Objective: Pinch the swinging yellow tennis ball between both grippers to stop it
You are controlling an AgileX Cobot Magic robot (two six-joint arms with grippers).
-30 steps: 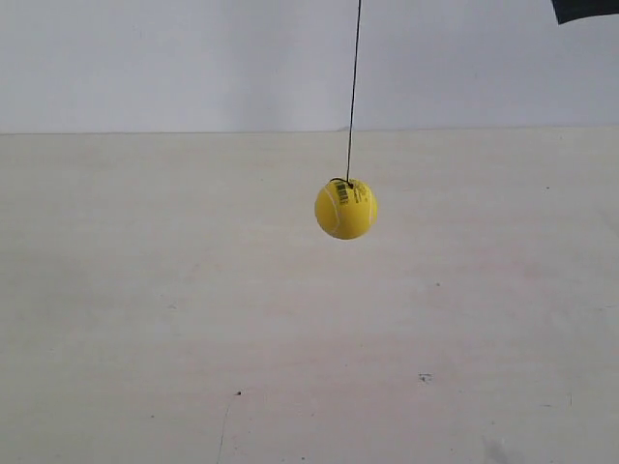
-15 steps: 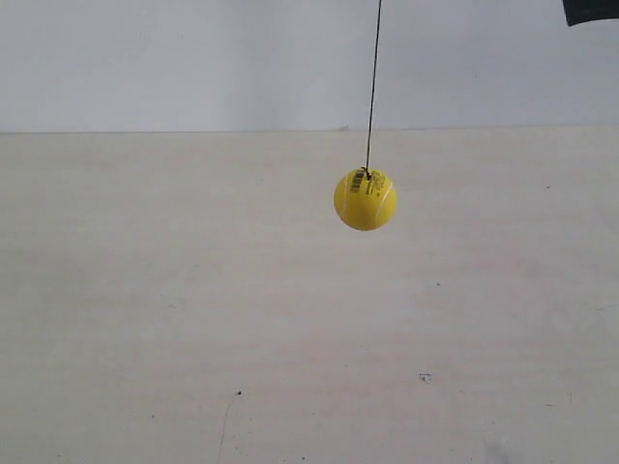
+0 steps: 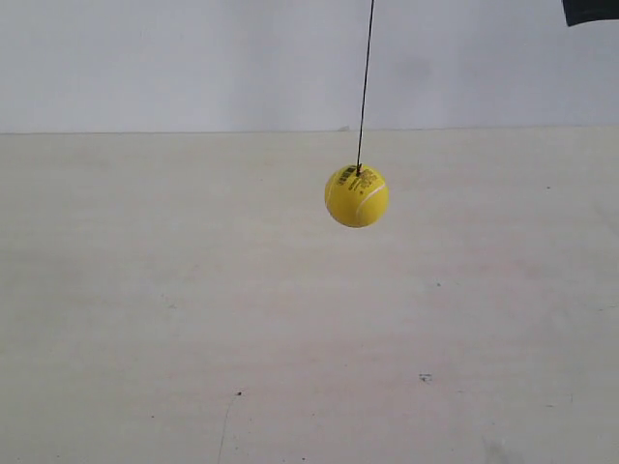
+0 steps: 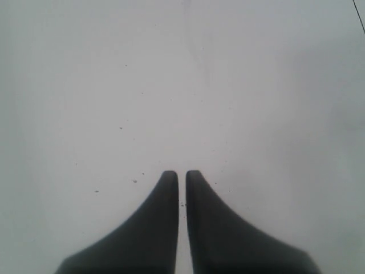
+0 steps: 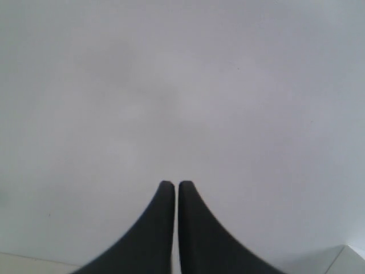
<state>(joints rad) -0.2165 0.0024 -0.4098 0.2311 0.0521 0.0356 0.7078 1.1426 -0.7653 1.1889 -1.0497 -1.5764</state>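
The yellow tennis ball [image 3: 356, 195] hangs in mid-air on a thin dark string [image 3: 365, 87] in the exterior view, above the pale tabletop, with black print near its top. Neither gripper shows in that view. In the left wrist view my left gripper [image 4: 182, 172] is shut with nothing between its black jaws, facing a bare pale surface; a short piece of the string [image 4: 359, 15] crosses one corner. In the right wrist view my right gripper [image 5: 174, 183] is shut and empty too, facing a plain pale wall. The ball is out of both wrist views.
A pale tabletop [image 3: 193, 319] with small dark specks runs back to a white wall [image 3: 174, 58]. A dark object [image 3: 590, 10] pokes in at the exterior view's upper right corner. A lighter edge [image 5: 342, 260] shows in a corner of the right wrist view.
The ball swung to the right and slightly up, then came back a little to the left. The dark object in the upper right corner shifted slightly right.
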